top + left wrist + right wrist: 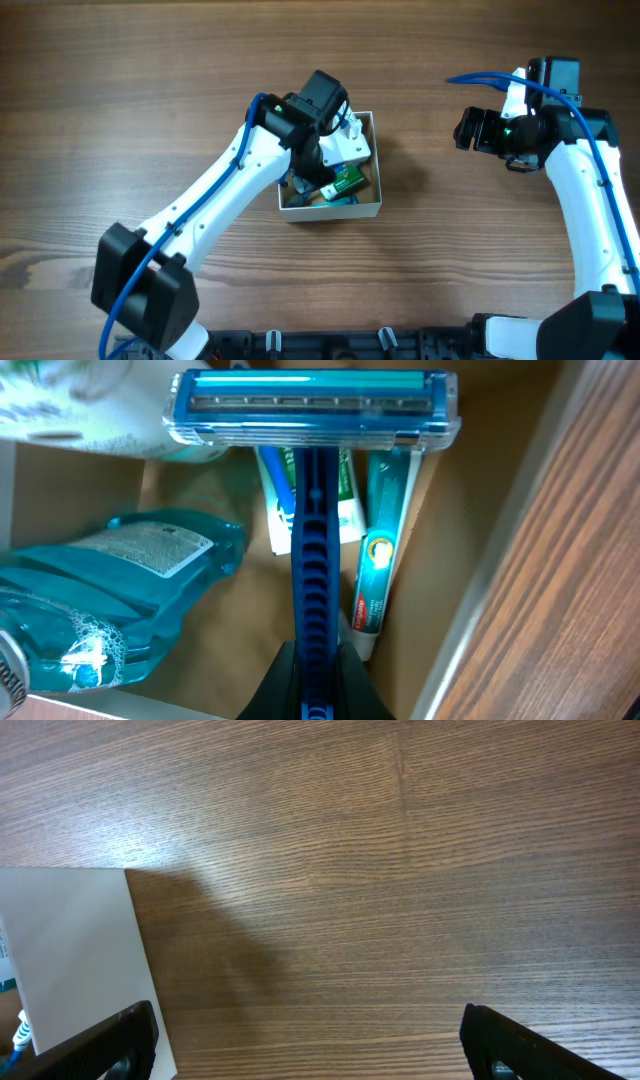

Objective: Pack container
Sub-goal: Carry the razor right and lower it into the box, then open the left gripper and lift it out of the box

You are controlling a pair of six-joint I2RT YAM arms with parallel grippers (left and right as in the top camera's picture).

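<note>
Setting: wooden table (150,80), two robot arms mid-pack.
Left gripper (315,678): fingers clenched on the handle of a blue razor (314,550), head forward, held over the box's interior.
Step in hand: apparently the drop; best to bring the razor low over the contents and clear of the walls before letting go.
Container (340,210): at table centre under the left wrist; holds a teal mouthwash bottle (110,600), a toothpaste tube (378,560) and a green-and-white packet (345,180).
Right gripper (465,128): fingers spread, empty, well right of the box.
</note>
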